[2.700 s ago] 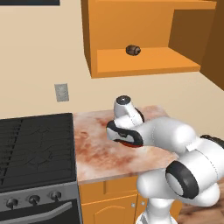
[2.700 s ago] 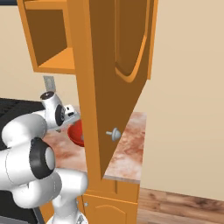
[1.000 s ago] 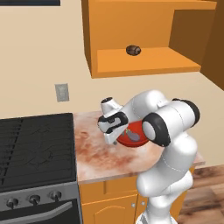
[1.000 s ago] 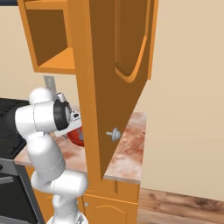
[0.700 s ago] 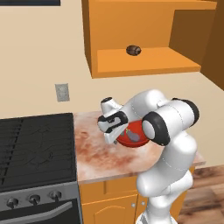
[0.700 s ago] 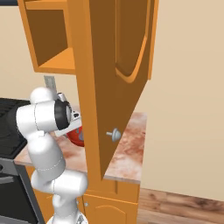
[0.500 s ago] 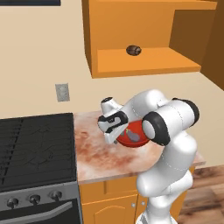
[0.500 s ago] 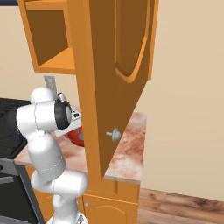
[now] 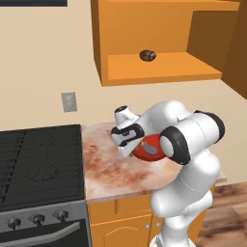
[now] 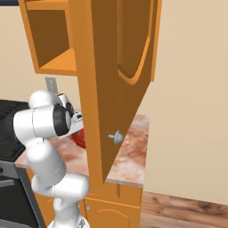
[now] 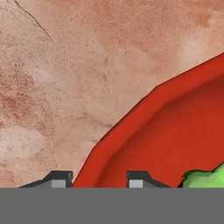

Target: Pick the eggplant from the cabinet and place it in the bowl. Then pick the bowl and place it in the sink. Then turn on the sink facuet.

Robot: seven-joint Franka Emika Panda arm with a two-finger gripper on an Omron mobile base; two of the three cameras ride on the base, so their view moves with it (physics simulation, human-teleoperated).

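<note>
The claw [image 11: 93, 179] stands low over the marbled counter [image 11: 65, 74] with one finger outside and one inside the rim of the red bowl [image 11: 131, 127], the jaws narrowed around the wall; whether they already press it I cannot tell. The eggplant [image 9: 150, 149] lies inside the bowl, its green stem tip [image 11: 203, 178] beside the inner finger. I judge the step in hand is taking the bowl; next comes a firm grip, a level lift, and carrying to the sink.

The arm folds forward from its base, elbow raised, with the wrist turned down toward the counter. The gripper [image 11: 94, 178] points downward, its two fingertips [image 11: 59, 179] standing narrowly apart, one on each side of the bowl [image 11: 170, 131] rim.
</note>
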